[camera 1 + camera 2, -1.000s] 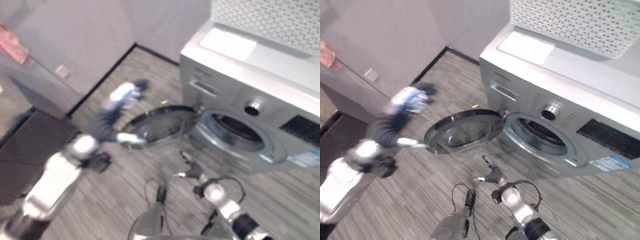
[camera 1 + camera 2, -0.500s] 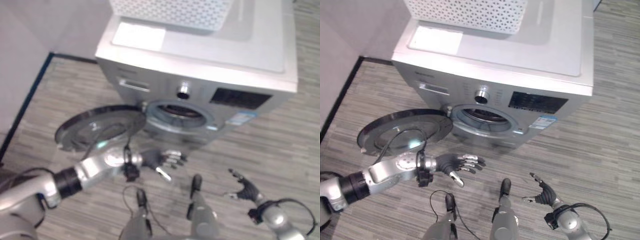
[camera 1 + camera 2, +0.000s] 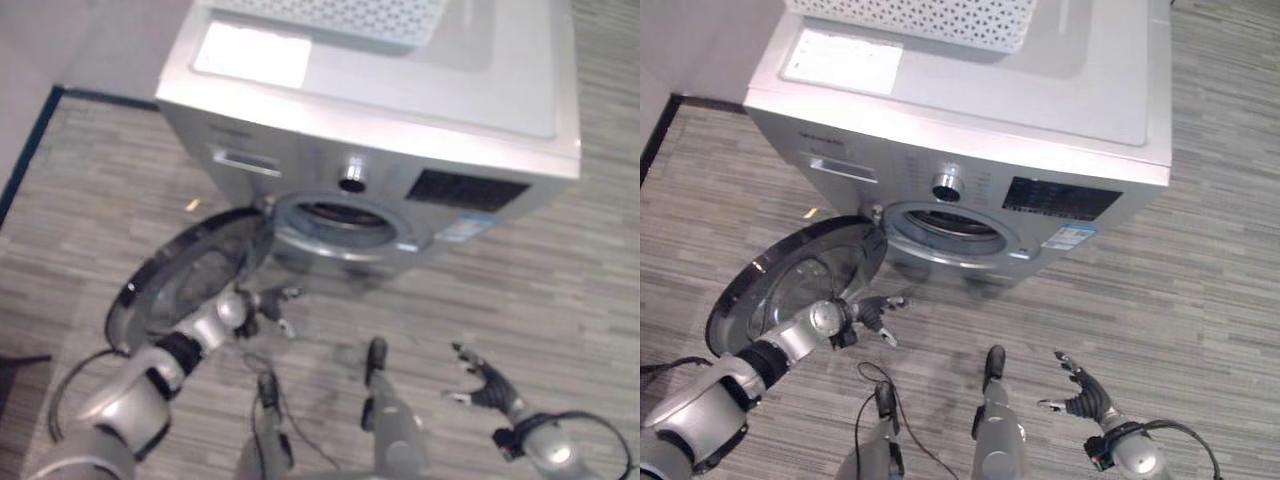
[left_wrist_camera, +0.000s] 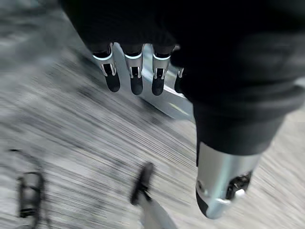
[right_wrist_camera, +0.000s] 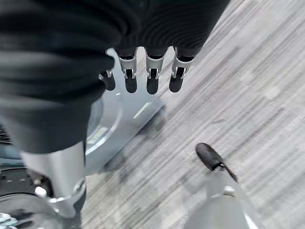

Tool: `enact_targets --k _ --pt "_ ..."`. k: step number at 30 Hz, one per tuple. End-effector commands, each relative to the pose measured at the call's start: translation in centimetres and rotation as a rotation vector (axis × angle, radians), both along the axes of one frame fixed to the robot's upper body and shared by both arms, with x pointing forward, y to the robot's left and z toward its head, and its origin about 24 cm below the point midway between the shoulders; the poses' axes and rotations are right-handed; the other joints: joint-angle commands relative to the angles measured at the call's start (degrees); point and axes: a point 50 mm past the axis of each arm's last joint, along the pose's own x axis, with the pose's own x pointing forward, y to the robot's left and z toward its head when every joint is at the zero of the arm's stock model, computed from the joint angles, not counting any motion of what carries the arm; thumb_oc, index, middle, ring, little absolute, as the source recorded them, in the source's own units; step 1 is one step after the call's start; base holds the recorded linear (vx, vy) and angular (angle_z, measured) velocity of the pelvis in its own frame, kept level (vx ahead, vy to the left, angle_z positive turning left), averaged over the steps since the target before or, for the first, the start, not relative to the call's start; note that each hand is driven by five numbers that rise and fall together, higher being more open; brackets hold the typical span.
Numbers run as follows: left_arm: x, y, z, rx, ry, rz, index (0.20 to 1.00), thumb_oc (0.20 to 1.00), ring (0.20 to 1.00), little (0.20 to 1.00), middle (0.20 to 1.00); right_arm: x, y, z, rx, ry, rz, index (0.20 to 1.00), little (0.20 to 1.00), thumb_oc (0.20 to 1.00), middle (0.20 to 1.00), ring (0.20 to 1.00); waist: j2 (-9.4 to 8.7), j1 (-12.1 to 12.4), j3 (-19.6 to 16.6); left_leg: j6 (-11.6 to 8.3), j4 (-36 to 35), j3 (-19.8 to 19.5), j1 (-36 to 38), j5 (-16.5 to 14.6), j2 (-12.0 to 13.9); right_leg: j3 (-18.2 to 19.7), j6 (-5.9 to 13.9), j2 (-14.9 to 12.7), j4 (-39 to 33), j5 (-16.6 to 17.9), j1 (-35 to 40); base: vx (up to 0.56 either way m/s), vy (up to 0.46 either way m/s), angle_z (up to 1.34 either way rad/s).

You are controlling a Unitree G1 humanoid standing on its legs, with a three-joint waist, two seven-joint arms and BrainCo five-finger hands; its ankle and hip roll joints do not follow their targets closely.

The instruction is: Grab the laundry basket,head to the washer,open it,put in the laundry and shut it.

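Since 0.5 s ago, door [image 3: 790, 285] swung partway toward closed; left hand [image 3: 872, 310] now at its edge, fingers relaxed, empty. Laundry basket [image 3: 910, 15], white perforated, sits atop washer [image 3: 1040, 110]. Risk: shutting w/o loading. Right hand [image 3: 1080, 395] spread, empty, low.

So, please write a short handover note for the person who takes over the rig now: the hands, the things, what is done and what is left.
Left hand: open, holding nothing, beside the inner edge of the washer door.
Right hand: open, empty, low over the floor in front of the washer.
Laundry basket: on top of the washer, at the back.
Done: basket brought to the washer, door swung wide open.
Left: put the laundry into the drum, then shut the door. I cannot see what the basket or the drum holds.
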Motion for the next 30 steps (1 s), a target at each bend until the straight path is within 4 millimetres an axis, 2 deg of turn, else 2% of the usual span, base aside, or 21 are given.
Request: enact_targets --k 1,10,13,17,18,22,27,30 --pt "2.7 2.0 3.3 0.090 -0.155 0.062 1.000 1.000 1.000 1.000 1.000 0.0 -1.2 1.9 -0.034 -0.082 -0.038 1.000 1.000 1.000 1.000 1.000 -2.24 0.3 2.0 2.72 0.7 2.8 -1.0 -3.1 0.0 2.0 3.99 -1.7 4.7 -11.9 5.4 -0.03 -0.044 0.01" --pt "2.2 3.5 2.5 0.148 -0.167 0.125 1.000 1.000 1.000 1.000 1.000 0.0 -1.0 1.9 -0.045 -0.071 -0.016 1.000 1.000 1.000 1.000 1.000 -2.57 1.0 2.5 2.47 0.7 3.1 -0.9 -3.1 0.7 1.9 3.92 -1.0 3.7 -11.6 5.9 0.00 0.000 0.00" --pt "2.4 3.5 3.1 0.140 -0.214 0.119 1.000 1.000 1.000 1.000 1.000 0.0 -0.8 1.9 -0.042 -0.076 -0.009 1.000 1.000 1.000 1.000 1.000 -2.50 1.2 2.6 2.43 0.7 3.0 -0.8 -3.2 0.7 2.0 3.92 -0.8 3.5 -11.6 6.1 0.00 0.000 0.00" --pt "2.9 5.5 4.7 0.183 -0.365 0.208 1.000 1.000 1.000 1.000 1.000 0.2 -0.2 1.9 -0.025 -0.102 -0.003 1.000 1.000 1.000 1.000 1.000 -2.54 1.7 2.7 2.36 0.7 3.1 -0.6 -3.1 0.9 1.9 3.91 -0.8 3.3 -11.6 6.3 -0.01 -0.005 0.00" --pt "3.4 7.2 5.9 0.227 -0.468 0.327 1.000 1.000 1.000 1.000 1.000 0.5 0.6 1.7 -0.009 -0.124 0.013 1.000 1.000 1.000 1.000 1.000 -2.91 1.6 3.0 2.26 0.7 3.2 -0.7 -3.0 1.1 1.9 3.84 -0.6 3.3 -11.5 6.2 -0.07 -0.030 -0.01" --pt "3.8 8.2 6.9 0.278 -0.566 0.424 1.000 1.000 1.000 1.000 1.000 0.8 1.3 2.0 -0.016 -0.159 0.046 1.000 1.000 1.000 1.000 1.000 -3.62 1.4 3.6 2.09 0.7 3.1 -0.8 -2.7 1.4 2.1 3.76 -0.2 3.1 -11.3 6.1 -0.04 -0.024 -0.03" --pt "3.5 9.3 6.8 0.304 -0.593 0.506 1.000 1.000 1.000 1.000 1.000 0.9 1.8 2.2 -0.021 -0.178 0.056 1.000 1.000 1.000 1.000 1.000 -4.26 1.3 3.5 2.00 0.7 3.3 -0.7 -2.7 2.0 2.1 3.70 0.3 2.9 -11.2 6.2 -0.01 -0.008 -0.02" --pt "2.9 10.1 6.1 0.303 -0.564 0.547 1.000 1.000 1.000 1.000 1.000 1.1 1.9 2.4 -0.019 -0.183 0.061 1.000 1.000 1.000 1.000 1.000 -4.47 1.4 3.3 1.91 0.7 3.6 -0.4 -2.7 2.3 2.3 3.63 0.6 2.8 -11.2 6.4 -0.01 -0.004 -0.03"
